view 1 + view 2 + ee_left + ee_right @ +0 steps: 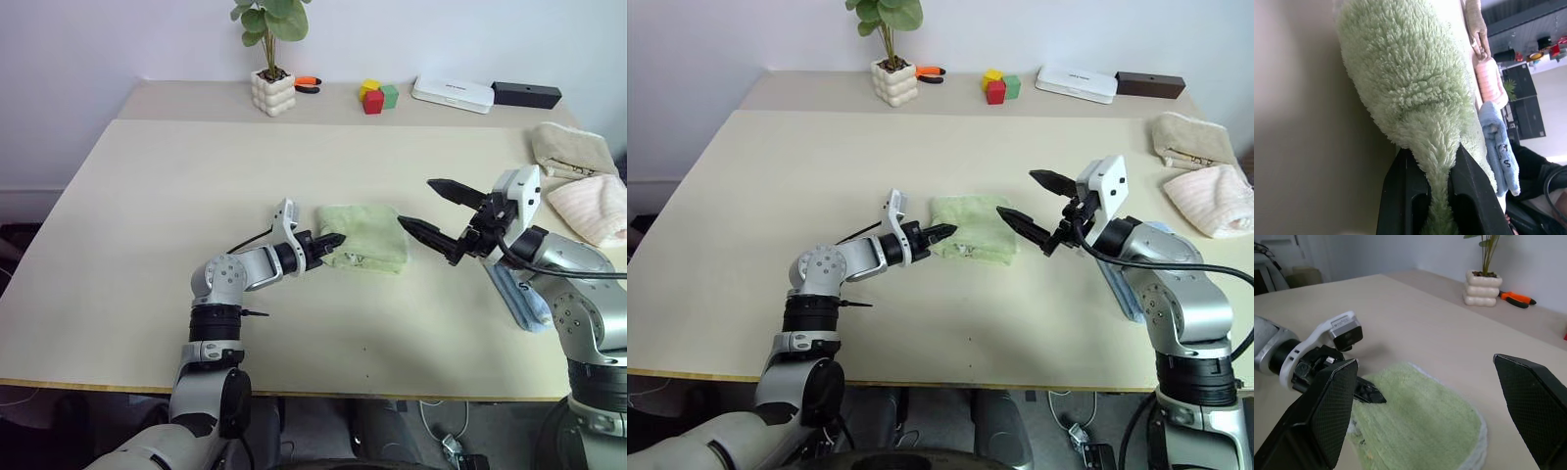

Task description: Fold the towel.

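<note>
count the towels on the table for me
4: a green towel mid-table pinched by the left tool; a beige towel and a pink towel at the right edge; a blue towel partly hidden under the right arm.

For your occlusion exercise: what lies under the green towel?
The towel lies folded on the beige table, its edge pinched by the left gripper. Anything beneath its layers is covered.
</note>
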Available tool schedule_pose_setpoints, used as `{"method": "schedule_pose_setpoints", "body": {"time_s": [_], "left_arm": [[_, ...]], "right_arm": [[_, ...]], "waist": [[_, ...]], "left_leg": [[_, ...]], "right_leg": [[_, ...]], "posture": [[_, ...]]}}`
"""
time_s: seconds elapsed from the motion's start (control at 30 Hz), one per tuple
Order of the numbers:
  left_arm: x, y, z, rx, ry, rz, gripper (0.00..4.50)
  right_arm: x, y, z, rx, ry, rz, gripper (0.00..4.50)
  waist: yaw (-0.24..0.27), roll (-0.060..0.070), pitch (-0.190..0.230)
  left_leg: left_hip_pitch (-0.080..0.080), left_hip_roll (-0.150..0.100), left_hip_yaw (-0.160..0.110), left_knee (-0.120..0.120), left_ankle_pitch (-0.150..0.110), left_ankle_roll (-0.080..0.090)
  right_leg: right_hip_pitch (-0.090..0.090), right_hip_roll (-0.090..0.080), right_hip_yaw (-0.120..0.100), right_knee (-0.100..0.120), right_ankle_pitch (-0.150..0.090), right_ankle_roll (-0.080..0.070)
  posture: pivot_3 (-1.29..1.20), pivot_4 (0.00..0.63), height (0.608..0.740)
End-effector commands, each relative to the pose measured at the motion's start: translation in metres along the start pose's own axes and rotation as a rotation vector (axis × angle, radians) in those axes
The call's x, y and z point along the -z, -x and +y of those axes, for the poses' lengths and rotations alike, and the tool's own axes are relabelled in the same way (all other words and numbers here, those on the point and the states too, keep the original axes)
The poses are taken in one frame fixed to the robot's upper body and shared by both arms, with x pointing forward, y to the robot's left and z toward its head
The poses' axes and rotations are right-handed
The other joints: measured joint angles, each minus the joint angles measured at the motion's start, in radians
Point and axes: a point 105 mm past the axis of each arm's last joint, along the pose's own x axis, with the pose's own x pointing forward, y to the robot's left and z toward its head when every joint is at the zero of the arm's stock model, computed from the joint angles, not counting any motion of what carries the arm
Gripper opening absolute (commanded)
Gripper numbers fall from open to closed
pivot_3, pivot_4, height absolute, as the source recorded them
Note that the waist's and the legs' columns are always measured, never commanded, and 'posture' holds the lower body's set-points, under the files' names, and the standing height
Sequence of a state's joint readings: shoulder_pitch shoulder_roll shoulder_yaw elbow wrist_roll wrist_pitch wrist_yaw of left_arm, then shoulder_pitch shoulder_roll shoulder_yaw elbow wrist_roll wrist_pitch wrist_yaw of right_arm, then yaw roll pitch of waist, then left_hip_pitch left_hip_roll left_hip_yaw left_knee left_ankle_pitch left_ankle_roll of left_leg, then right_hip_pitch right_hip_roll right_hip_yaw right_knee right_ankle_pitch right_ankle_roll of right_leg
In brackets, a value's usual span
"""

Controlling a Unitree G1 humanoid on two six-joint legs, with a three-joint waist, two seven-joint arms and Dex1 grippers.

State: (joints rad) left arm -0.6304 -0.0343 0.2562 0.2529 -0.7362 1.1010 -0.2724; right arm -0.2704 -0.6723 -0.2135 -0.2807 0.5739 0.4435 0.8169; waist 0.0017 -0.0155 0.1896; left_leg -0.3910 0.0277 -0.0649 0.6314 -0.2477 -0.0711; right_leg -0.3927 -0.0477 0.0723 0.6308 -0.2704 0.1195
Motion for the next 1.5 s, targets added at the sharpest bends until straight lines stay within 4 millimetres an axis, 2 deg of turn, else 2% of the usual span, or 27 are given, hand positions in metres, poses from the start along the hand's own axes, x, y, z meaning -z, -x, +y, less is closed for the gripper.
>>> {"method": "schedule_pose_setpoints", "body": {"time_s": [0.03,0.07,0.17,0.23,0.33,0.43,0.5,0.63,0.73,1.0,1.13,1.3,1.33,1.4,1.5], "left_arm": [[-0.033,0.018,0.019,-0.123,-0.046,-0.202,0.01],[-0.041,0.024,0.023,-0.154,-0.071,-0.249,0.01],[-0.071,0.059,0.043,-0.3,-0.139,-0.46,0.01],[-0.088,0.094,0.06,-0.41,-0.129,-0.622,0.01],[-0.103,0.143,0.076,-0.54,-0.094,-0.824,0.01],[-0.113,0.197,0.082,-0.685,-0.092,-1.03,0.01],[-0.113,0.227,0.083,-0.77,-0.085,-1.141,0.01],[-0.103,0.259,0.097,-0.873,0.059,-1.275,0.01],[-0.092,0.262,0.111,-0.908,0.159,-1.28,0.01],[-0.088,0.236,0.11,-0.84,0.119,-1.138,0.01],[-0.087,0.224,0.1,-0.779,0.056,-1.085,1.55],[-0.083,0.217,0.086,-0.741,0.003,-1.034,4.13],[-0.08,0.216,0.084,-0.733,0.0,-1.019,4.48],[-0.07,0.214,0.079,-0.733,-0.026,-0.96,4.48],[-0.046,0.202,0.062,-0.719,-0.159,-0.809,4.48]], "right_arm": [[-0.012,0.005,0.003,-0.036,0.056,-0.018,4.5],[-0.012,0.005,0.003,-0.04,0.055,-0.016,4.5],[-0.01,0.001,0.002,-0.052,0.042,-0.016,4.5],[-0.01,-0.004,0.005,-0.072,0.033,-0.026,4.5],[-0.008,-0.009,0.006,-0.097,0.027,-0.028,4.5],[-0.007,-0.015,0.005,-0.116,0.026,-0.032,4.5],[-0.006,-0.019,0.005,-0.129,0.027,-0.034,4.5],[-0.006,-0.027,0.004,-0.154,0.032,-0.04,4.5],[-0.006,-0.031,0.004,-0.167,0.038,-0.043,4.5],[-0.009,-0.032,-0.001,-0.158,0.055,-0.042,4.5],[-0.008,-0.03,-0.001,-0.15,0.052,-0.043,4.5],[-0.006,-0.026,-0.002,-0.138,0.046,-0.039,4.5],[-0.005,-0.025,-0.002,-0.137,0.046,-0.038,4.5],[-0.004,-0.024,-0.002,-0.134,0.039,-0.039,4.5],[0.001,-0.018,0.001,-0.153,0.017,-0.019,4.5]], "waist": [[-0.009,0.0,0.0],[-0.014,-0.001,0.0],[-0.037,0.0,0.001],[-0.047,0.0,0.001],[-0.044,0.0,0.001],[-0.04,-0.002,0.002],[-0.035,-0.003,0.002],[-0.013,-0.003,0.002],[-0.011,-0.004,0.002],[-0.013,-0.004,0.002],[-0.015,-0.004,0.002],[-0.014,-0.004,0.002],[-0.015,-0.004,0.002],[-0.016,-0.004,0.002],[-0.02,-0.004,0.002]], "left_leg": [[0.0,0.0,0.0,0.0,0.0,0.0],[0.0,0.0,0.0,0.0,0.0,0.0],[0.0,0.001,0.0,-0.001,0.0,0.0],[0.0,0.002,0.0,-0.002,0.0,0.0],[0.0,0.002,0.0,-0.002,0.0,0.0],[-0.001,0.002,0.0,-0.001,0.0,0.0],[-0.002,0.002,0.001,0.0,0.0,0.0],[-0.002,0.001,0.001,0.0,0.0,0.0],[-0.002,0.001,0.001,0.0,0.0,0.0],[-0.002,0.001,0.001,0.0,0.0,0.0],[-0.002,0.001,0.001,0.0,0.0,0.0],[-0.002,0.001,0.001,0.0,0.0,0.0],[-0.002,0.001,0.001,0.0,0.0,0.0],[-0.002,0.001,0.001,0.0,0.0,0.0],[-0.002,0.001,0.001,-0.001,0.0,0.0]], "right_leg": [[0.0,0.0,0.0,0.0,0.0,0.0],[0.0,0.0,0.0,0.0,0.0,0.0],[-0.002,0.001,0.001,0.001,0.0,0.0],[-0.002,0.002,0.001,0.001,0.0,0.0],[-0.003,0.002,0.001,0.001,0.0,0.0],[-0.003,0.001,0.001,0.001,0.0,0.0],[-0.003,0.001,0.001,0.001,0.0,0.0],[-0.002,0.001,0.001,0.001,0.001,0.0],[-0.002,0.001,0.001,0.0,0.001,0.0],[-0.002,0.001,0.001,0.0,0.001,0.0],[-0.002,0.001,0.001,0.0,0.001,0.0],[-0.002,0.001,0.001,0.0,0.001,0.0],[-0.002,0.001,0.001,0.0,0.001,0.0],[-0.002,0.001,0.001,0.0,0.001,0.0],[-0.003,0.001,0.002,0.001,0.001,0.0]], "posture": [[0.0,0.15,0.74],[0.0,0.15,0.74],[0.0,0.15,0.74],[0.0,0.15,0.74],[0.0,0.15,0.74],[0.0,0.15,0.74],[0.0,0.15,0.74],[0.0,0.15,0.74],[0.0,0.15,0.74],[0.0,0.15,0.74],[0.0,0.15,0.74],[0.0,0.15,0.74],[0.0,0.15,0.74],[0.0,0.15,0.74],[0.0,0.15,0.74]]}}
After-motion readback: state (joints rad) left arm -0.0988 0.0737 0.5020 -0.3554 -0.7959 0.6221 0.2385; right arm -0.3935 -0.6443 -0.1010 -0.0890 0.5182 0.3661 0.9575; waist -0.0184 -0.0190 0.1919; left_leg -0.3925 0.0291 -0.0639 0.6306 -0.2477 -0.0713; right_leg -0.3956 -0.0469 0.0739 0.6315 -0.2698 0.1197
